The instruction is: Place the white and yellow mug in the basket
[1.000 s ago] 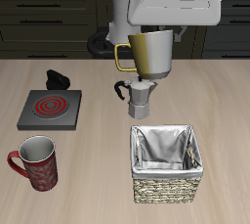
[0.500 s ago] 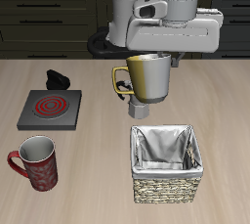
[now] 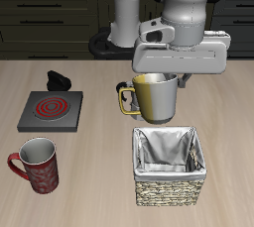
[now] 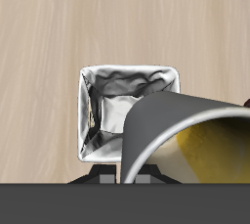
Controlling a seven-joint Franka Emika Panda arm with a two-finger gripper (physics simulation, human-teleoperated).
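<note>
Your gripper (image 3: 167,70) is clamping the rim of the white and yellow mug (image 3: 156,96), carrying it upright in the air with its handle pointing to nine o'clock, and the basket (image 3: 171,165) is waiting below toward six o'clock.

Gripper (image 3: 165,73) fingertips at white and yellow mug (image 3: 156,96); jaws closed on its rim. Wrist view: mug cropped by frame edge, covers basket (image 4: 98,111) corner.
</note>
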